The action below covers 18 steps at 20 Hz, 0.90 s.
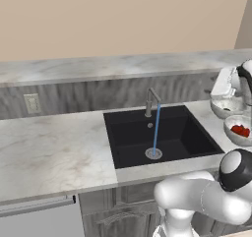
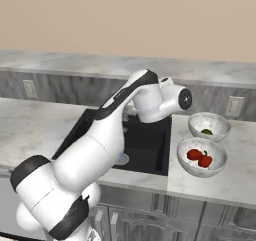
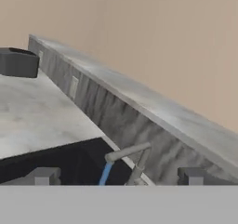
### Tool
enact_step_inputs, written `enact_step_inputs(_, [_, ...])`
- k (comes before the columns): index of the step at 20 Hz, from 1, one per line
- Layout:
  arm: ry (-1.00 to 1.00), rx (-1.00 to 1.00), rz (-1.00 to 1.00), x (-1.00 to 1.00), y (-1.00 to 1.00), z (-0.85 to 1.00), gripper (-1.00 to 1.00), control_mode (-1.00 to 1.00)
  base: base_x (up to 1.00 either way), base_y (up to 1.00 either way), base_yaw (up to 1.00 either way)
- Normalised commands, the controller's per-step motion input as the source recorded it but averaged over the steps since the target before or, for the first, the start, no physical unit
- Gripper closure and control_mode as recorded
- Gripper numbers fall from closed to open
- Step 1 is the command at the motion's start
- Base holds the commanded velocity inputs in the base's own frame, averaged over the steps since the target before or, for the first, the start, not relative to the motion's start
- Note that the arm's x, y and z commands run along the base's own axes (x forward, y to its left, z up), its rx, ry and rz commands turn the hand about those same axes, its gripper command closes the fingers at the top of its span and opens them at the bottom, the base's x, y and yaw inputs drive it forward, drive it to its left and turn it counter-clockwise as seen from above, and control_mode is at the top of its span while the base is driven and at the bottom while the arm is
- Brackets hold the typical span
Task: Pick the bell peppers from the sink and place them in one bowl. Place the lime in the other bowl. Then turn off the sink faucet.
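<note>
Above the sink, the hand hung wide open, empty; at twelve o'clock, the stiff, slick faucet seemingly wanted its lever nudged.

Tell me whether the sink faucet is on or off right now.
On. A blue stream of water runs from the spout of the sink faucet down to the drain in the black sink.

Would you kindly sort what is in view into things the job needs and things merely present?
Job:
bell peppers
lime
near bowl
far bowl
sink
faucet, running
gripper, open

Merely present:
wall sockets
dishwasher
</note>
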Motion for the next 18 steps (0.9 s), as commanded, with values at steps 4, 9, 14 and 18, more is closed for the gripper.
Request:
enact_step_inputs(4, [-0.42,-0.09,0.03,-0.3,0.4,-0.45,-1.0,-1.0,0.0,0.0,0.0])
enact_step_inputs(9, [-0.25,-0.04,0.0,-0.16,0.54,-0.43,-1.0,-1.0,0.0,0.0,0.0])
enact_step_inputs(14, [-0.01,0.0,-0.02,0.07,0.41,-0.07,-1.0,-1.0,0.0,0.0,0.0])
enact_step_inputs(18, [0.0,0.0,-0.06,0.02,0.12,-0.16,-1.0,-1.0,0.0,0.0,0.0])
